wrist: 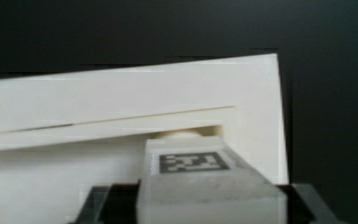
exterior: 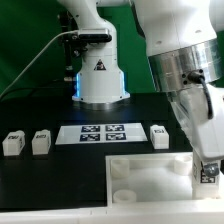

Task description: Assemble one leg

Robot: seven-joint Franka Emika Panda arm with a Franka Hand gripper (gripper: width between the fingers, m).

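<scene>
Gripping one leg (wrist: pixel 195 172) between its fingers, my claw (exterior: pixel 207 172) hangs over the corner of the big white panel (exterior: pixel 150 177) on the exterior view's right. On the wrist view I see the leg's tag facing the camera, just above a round corner socket (wrist: pixel 192 130). Three more legs (exterior: pixel 13 143) lie on the black worktop (exterior: pixel 50 185) beside the marker board (exterior: pixel 100 134).
</scene>
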